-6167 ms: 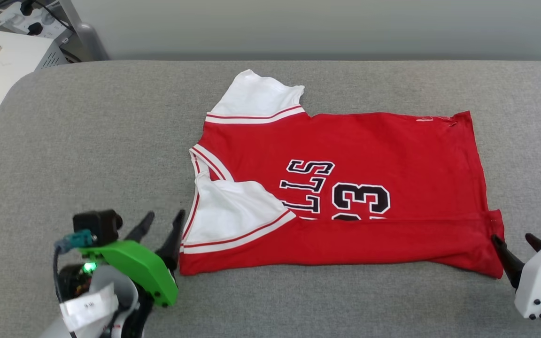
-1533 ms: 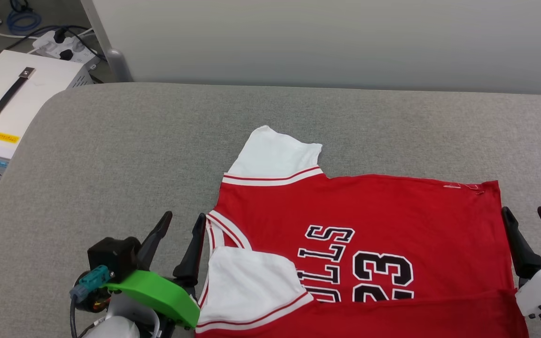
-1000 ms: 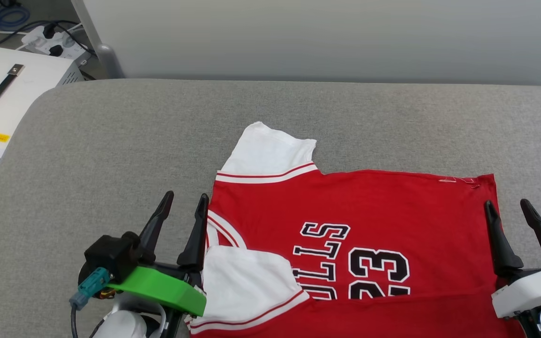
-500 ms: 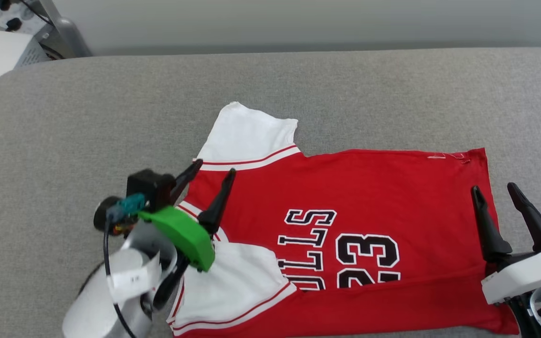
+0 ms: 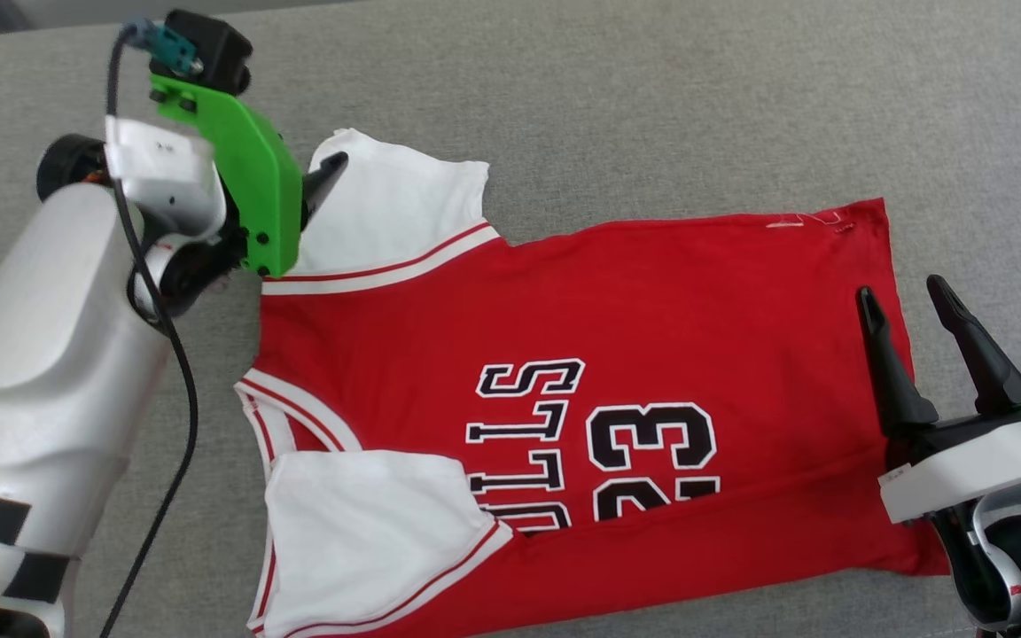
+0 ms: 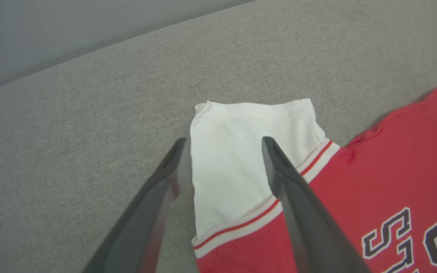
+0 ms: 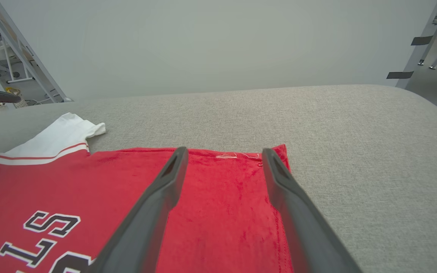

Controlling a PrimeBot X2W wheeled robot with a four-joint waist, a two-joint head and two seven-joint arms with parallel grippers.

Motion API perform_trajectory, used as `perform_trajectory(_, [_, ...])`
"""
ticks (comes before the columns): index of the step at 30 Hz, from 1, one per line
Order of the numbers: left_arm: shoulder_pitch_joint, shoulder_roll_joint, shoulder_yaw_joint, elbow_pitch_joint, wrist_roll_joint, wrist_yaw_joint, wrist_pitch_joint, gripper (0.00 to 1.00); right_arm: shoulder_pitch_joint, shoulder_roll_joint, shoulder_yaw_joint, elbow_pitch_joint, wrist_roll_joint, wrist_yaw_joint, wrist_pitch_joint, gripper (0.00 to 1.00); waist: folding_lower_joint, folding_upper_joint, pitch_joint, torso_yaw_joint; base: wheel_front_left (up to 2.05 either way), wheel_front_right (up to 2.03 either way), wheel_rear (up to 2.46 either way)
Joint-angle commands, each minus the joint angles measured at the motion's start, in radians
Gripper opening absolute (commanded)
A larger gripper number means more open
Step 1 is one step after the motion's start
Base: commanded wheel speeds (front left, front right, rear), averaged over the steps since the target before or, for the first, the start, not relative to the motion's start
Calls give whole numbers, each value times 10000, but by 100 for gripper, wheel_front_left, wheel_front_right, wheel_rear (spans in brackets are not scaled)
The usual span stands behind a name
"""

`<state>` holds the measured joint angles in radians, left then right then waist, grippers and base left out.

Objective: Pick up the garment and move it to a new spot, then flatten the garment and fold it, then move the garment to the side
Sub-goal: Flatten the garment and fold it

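Garment [image 5: 617,337]: lying spread on the grey worktop [image 5: 652,106], lettering facing up, collar end toward the robot's left, hem end toward its right.
Near sleeve [image 5: 360,523]: lying folded in over the chest.
Far sleeve [image 6: 233,167]: sticking out flat on the worktop.
Left gripper [image 6: 224,139]: hovering at the far sleeve — jaws spread wide, gripping nothing, one finger over the sleeve, the other over bare worktop just beside it.
Right gripper [image 5: 900,288]: hovering over the hem end — jaws spread wide, empty.
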<state>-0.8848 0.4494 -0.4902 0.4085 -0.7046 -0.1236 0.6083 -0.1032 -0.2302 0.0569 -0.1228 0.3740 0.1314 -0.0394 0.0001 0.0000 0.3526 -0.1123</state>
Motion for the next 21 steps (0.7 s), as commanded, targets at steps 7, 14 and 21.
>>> perform_trajectory(7, [-1367, 558, -135, 1263, -486, -63, 1452, 100, -547, 81, 310, 187, 112, -7, -339, 100, -1, 0, 1178, -1103, 0, 0, 0])
perform_trajectory(14, [-1789, 841, -295, 2202, -427, -67, 1407, 100, -751, 181, 511, 468, 177, -7, -595, 100, -1, 0, 1412, -1412, 0, 0, 0])
perform_trajectory(21, [-1934, 915, -463, 2891, -240, -69, 952, 100, -858, 191, 596, 647, 210, -7, -719, 100, -1, 0, 1511, -1522, 0, 0, 0])
